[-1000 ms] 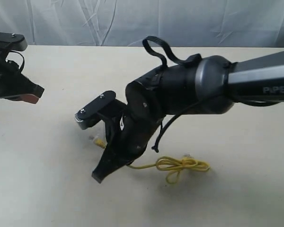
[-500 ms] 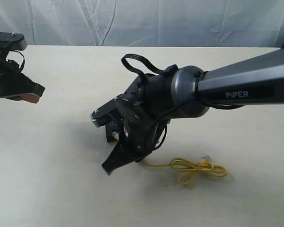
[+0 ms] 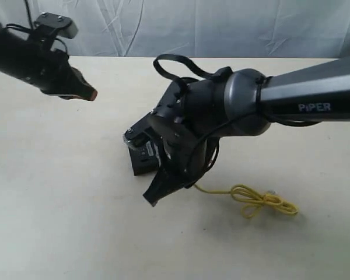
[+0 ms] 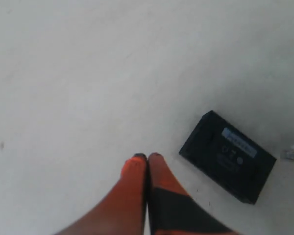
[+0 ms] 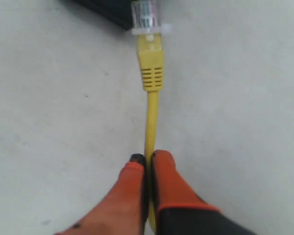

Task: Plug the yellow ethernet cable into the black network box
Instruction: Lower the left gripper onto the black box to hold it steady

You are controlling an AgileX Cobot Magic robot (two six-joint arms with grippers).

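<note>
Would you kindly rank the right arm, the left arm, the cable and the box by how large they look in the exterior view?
Largest: right arm
Then: left arm
Last: cable and box, unranked; the right arm hides part of the box.

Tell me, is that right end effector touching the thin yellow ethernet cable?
Touching: the right wrist view shows the right end effector pinching the thin yellow ethernet cable.

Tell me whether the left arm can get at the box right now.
Probably yes. In the left wrist view only bare table lies between the shut left gripper and the box. The right gripper, holding the cable at the box's edge, crowds its other side.
</note>
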